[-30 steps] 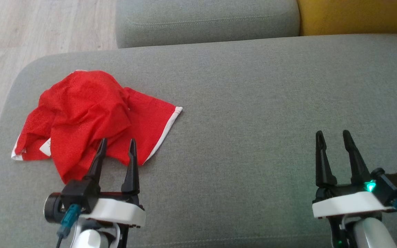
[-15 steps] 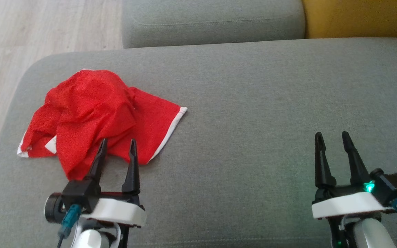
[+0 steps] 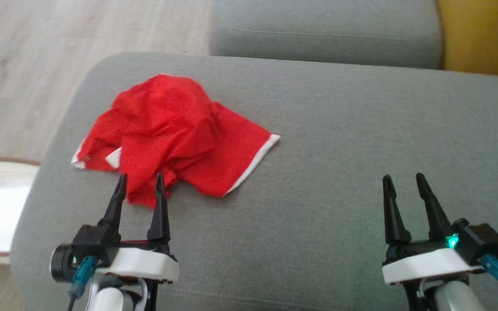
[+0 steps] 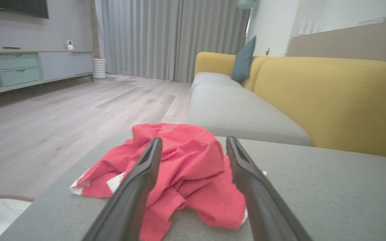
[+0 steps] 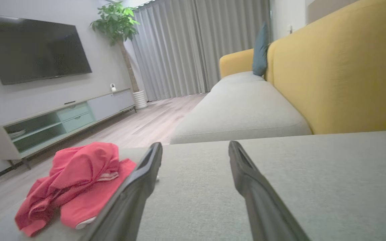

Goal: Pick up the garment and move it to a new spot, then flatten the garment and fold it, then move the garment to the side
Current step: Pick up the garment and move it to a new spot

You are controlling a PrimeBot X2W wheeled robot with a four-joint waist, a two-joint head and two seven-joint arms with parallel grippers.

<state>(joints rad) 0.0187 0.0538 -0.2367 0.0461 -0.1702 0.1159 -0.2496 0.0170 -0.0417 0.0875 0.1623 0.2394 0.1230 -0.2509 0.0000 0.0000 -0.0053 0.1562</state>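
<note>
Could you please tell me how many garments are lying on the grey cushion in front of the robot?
1. The red garment lies crumpled near the left end of the grey cushion, just ahead of the open left gripper. Its folds could hide something smaller.

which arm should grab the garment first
Left, probably: the left gripper is open right at the red garment, while the right gripper, also open, sits over bare cushion, apart from it.

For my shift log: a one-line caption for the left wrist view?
Open left gripper aimed at crumpled red cloth garment with white trim on grey fabric cushion.
</note>
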